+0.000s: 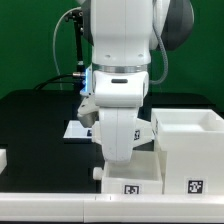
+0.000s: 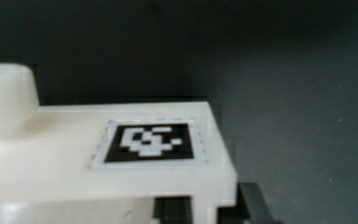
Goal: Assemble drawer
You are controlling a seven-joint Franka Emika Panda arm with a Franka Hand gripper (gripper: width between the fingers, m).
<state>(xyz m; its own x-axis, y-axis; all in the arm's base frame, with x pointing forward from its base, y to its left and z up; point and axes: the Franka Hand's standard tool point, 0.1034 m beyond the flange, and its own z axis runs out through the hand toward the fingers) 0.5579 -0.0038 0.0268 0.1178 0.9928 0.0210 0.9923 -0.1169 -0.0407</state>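
A white drawer panel (image 2: pixel 87 150) with a black-and-white tag (image 2: pixel 151 142) and a round knob (image 2: pixel 5 88) takes up the lower left of the wrist view. My gripper (image 2: pixel 213 205) stands over its edge, with one dark finger (image 2: pixel 179 208) on each side of a thin white wall and closed against it. In the exterior view the gripper (image 1: pixel 120 160) is low over the same panel (image 1: pixel 128 180) at the front of the table, and the hand hides the fingertips. A white open box (image 1: pixel 190 135) with a tag stands just to the exterior view's right of the panel.
The marker board (image 1: pixel 75 128) lies behind the arm on the black table. A small white part (image 1: pixel 3 158) shows at the exterior view's left edge. A white rail (image 1: pixel 60 205) runs along the front.
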